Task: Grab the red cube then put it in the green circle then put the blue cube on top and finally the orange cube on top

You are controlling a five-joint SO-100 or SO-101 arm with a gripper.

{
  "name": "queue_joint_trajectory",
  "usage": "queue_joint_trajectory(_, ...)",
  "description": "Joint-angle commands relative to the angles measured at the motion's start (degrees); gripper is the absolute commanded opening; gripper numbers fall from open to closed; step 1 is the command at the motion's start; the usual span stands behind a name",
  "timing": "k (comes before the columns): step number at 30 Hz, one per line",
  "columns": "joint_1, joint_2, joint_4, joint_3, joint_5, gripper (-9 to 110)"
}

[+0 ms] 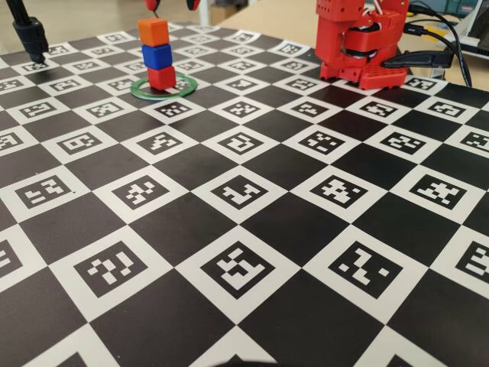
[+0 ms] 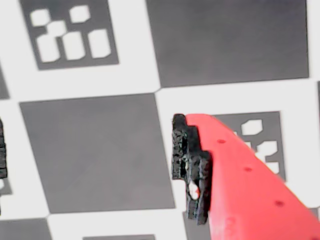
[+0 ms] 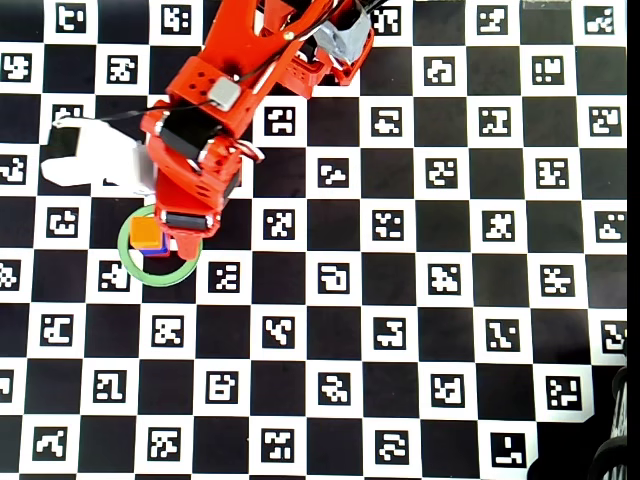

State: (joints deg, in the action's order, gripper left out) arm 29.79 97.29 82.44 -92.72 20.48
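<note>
Worktop (image 1: 252, 252): black-and-white checkerboard, coded markers in the white squares.

Green circle (image 1: 186, 86): flat on the worktop at far left of the fixed view; in the overhead view, left of centre, partly under the arm.

Red cube (image 1: 161, 77): inside the green circle, bottom of a three-cube stack.

Blue cube (image 1: 156, 56): upright on the red cube.

Orange cube (image 1: 153, 31): on the blue cube, top of the stack, turned slightly.

Pincer (image 1: 173, 4): above the stack in the fixed view, only two red tips in frame, apart from each other and clear of the orange cube; holds nothing. Wrist view shows one red finger (image 2: 250, 185) with a black pad over the checkerboard.

Arm base (image 1: 359, 42): red, at far right of the fixed view, cables beside it.
</note>
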Motion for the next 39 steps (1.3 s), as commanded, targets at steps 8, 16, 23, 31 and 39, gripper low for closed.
queue_joint_trajectory(8,-10.4,10.2,-8.7,-9.3,-11.3,14)
queue_joint_trajectory(16,-18.1,18.0,-19.3,-22.9,-16.3,8)
queue_joint_trajectory(23,-22.3,29.9,-29.8,-36.5,-11.5,-2)
queue_joint_trajectory(31,-24.0,38.9,-31.7,-45.4,3.8,-5)
queue_joint_trajectory(39,-27.3,46.3,-33.1,-53.0,20.6,-5)
